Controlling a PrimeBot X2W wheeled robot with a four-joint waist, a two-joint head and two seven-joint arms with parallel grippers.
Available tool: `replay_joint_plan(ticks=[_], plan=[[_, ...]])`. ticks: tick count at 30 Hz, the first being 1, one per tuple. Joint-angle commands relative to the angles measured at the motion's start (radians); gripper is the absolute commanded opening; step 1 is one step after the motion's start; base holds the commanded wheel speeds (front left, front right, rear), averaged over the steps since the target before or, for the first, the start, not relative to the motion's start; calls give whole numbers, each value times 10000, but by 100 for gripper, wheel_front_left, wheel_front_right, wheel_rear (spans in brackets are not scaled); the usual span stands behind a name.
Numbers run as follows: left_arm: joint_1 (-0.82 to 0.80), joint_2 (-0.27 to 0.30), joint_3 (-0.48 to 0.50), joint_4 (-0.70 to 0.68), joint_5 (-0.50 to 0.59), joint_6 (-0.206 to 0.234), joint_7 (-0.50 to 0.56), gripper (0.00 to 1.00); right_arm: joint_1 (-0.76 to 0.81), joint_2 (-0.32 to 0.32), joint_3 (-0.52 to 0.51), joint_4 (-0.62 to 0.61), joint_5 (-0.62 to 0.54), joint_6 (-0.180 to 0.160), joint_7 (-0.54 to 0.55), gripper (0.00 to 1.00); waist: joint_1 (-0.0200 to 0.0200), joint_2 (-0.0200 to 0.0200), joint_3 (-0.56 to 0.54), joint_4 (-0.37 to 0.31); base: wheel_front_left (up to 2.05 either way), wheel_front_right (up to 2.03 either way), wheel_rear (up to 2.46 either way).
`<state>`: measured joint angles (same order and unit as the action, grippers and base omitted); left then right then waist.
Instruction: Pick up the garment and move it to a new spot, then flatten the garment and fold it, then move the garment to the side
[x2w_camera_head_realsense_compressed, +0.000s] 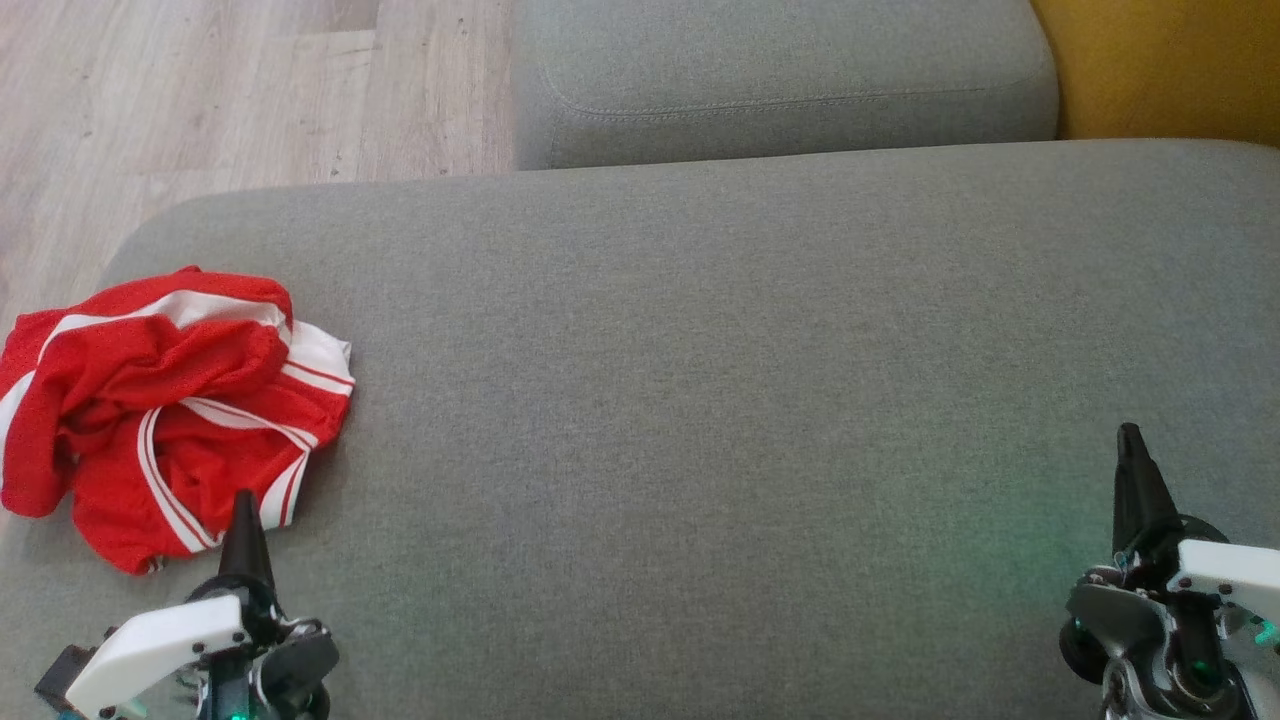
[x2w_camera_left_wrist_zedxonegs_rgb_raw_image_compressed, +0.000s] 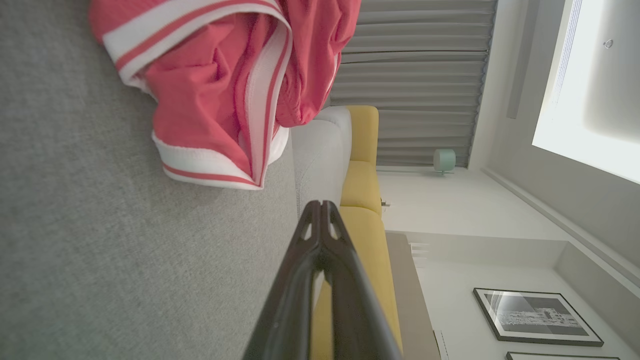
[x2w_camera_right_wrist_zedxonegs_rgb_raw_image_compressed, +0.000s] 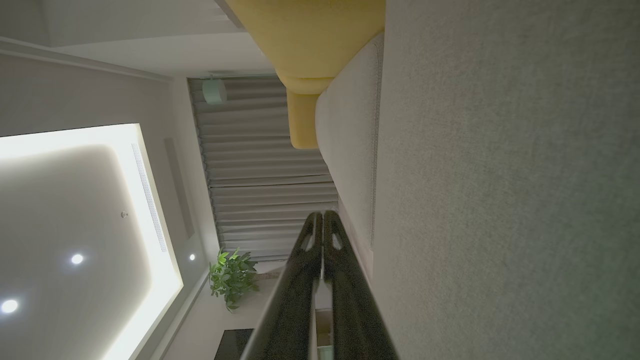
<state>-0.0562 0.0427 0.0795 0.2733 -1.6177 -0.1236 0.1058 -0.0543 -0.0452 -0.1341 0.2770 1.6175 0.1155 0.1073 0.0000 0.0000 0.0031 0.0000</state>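
First step, the pick-up, is not yet begun. The red garment (x2w_camera_head_realsense_compressed: 170, 400) lies crumpled at the frame's left on the grey cushion (x2w_camera_head_realsense_compressed: 700, 400), with no clear long axis and its striped hem facing right. The left fingers (x2w_camera_head_realsense_compressed: 245, 530) and right fingers (x2w_camera_head_realsense_compressed: 1135, 490) are clenched and empty. Next, the left must open and reach up-frame.

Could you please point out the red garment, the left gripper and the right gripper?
red garment (x2w_camera_head_realsense_compressed: 130, 375), head view, crumpled red middle.
left gripper (x2w_camera_head_realsense_compressed: 243, 503), head view, tip of its shut fingers.
right gripper (x2w_camera_head_realsense_compressed: 1130, 438), head view, tip of its shut fingers.
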Motion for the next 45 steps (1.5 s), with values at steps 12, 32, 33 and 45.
replay_joint_plan(ticks=[12,32,33,45], plan=[[-518,78,352,-283,98,-71,81,0,-537,-55,198,-322,-94,152,63,0,0,0,0,0,0,0,0],[-518,77,353,-283,99,-71,82,0,-537,-54,196,-322,-95,152,65,0,0,0,0,0,0,0,0],[-518,77,353,-283,99,-71,82,0,-537,-54,196,-322,-95,152,65,0,0,0,0,0,0,0,0],[-519,77,353,-283,100,-71,83,0,-537,-53,195,-322,-96,152,66,0,0,0,0,0,0,0,0]])
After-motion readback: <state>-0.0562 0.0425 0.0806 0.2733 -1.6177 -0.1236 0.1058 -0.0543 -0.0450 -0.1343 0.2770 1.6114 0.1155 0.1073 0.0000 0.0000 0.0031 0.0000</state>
